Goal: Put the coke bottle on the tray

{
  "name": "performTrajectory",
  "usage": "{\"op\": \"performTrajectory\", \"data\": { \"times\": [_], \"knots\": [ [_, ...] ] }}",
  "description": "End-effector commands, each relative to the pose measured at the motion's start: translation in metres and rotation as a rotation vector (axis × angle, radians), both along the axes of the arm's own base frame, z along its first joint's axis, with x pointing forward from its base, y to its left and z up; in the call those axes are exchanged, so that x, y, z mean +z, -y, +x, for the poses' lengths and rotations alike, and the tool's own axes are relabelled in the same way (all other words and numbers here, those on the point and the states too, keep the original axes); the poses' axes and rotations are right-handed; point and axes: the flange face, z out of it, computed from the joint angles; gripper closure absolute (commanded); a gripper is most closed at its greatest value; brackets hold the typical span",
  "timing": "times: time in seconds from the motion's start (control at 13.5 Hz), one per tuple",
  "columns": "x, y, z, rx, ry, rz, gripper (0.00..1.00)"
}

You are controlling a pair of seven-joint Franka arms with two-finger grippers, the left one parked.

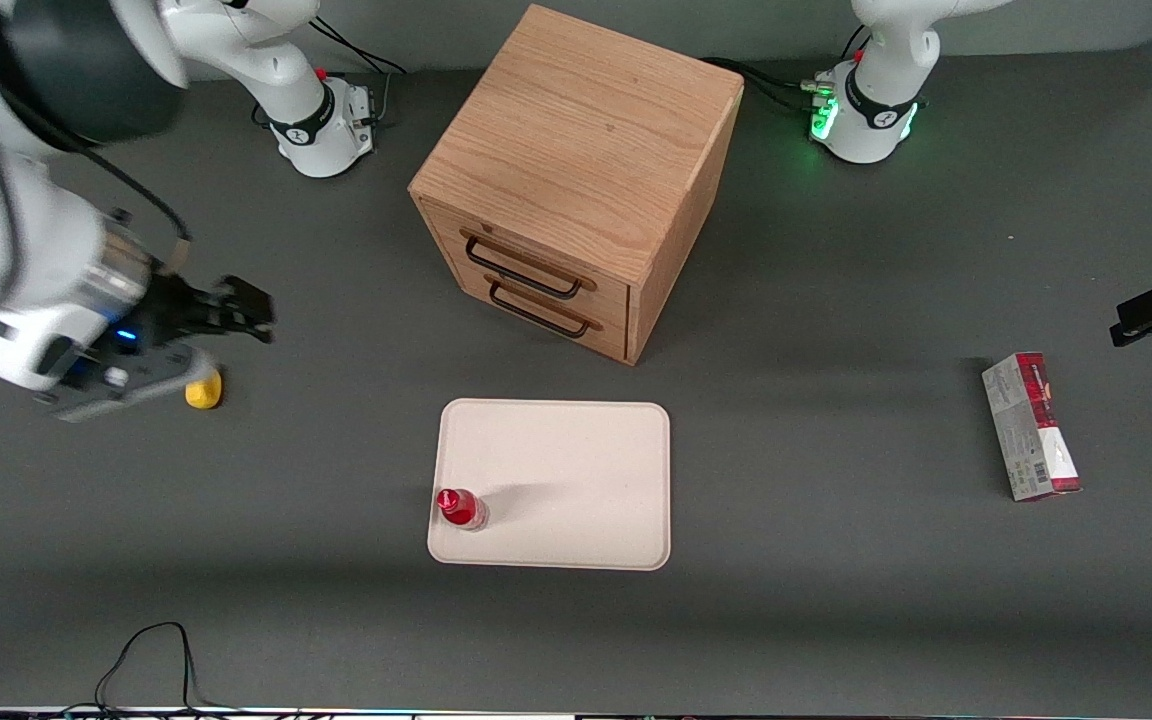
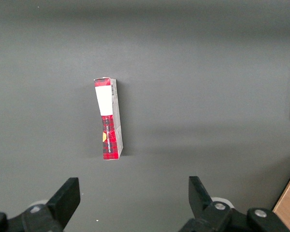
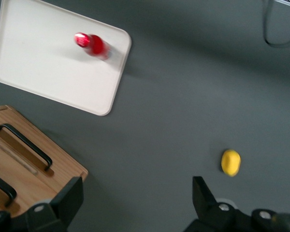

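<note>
coke bottle [image 1: 460, 508] stands upright on the tray [image 1: 576, 470], in the corner nearest the front camera at the working arm's end, just inside the rim. Task looks done as things lie

gripper [image 1: 241, 312] sits high, well apart from the tray toward the working arm's end of the table; fingers spread wide, nothing between them. A small yellow object [image 1: 203, 390] lies on the table close below it

Step in hand, my read: clear out after release. To do it well: stay high, move away from the tray, no sweep over the bottle. It's slim and close to the rim, so any knock likely tips it off. Also keep off the yellow object when retracting

View differences:
- right wrist view: shows both fingers [image 3: 67, 200] open with bare table between, plus bottle [image 3: 91, 44], tray [image 3: 48, 72], yellow object [image 3: 230, 162] and the drawer cabinet's [image 3: 24, 159] handles. Front view shows the fingers only side-on
- front view: only one giving the full layout, incl. cabinet [image 1: 576, 170] farther from the camera than the tray, and a red-and-grey carton [image 1: 1030, 425] toward the parked arm's end
- left wrist view: the carton [image 2: 109, 118] lying flat, no bottle; only a sliver at the frame edge that may be the tray
</note>
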Motion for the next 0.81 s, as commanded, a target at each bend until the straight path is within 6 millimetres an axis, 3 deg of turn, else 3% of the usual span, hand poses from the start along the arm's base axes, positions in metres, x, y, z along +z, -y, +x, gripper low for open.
{"op": "performTrajectory", "data": {
  "times": [0.0,0.22,0.52,0.74],
  "knots": [
    [-0.002,0.06,-0.059,-0.082,0.024,0.037,0.0],
    [-0.008,0.115,-0.059,-0.18,0.055,0.041,0.0],
    [-0.013,0.141,-0.048,-0.214,0.075,-0.003,0.0],
    [-0.009,0.145,-0.048,-0.175,0.072,-0.042,0.0]
  ]
}}
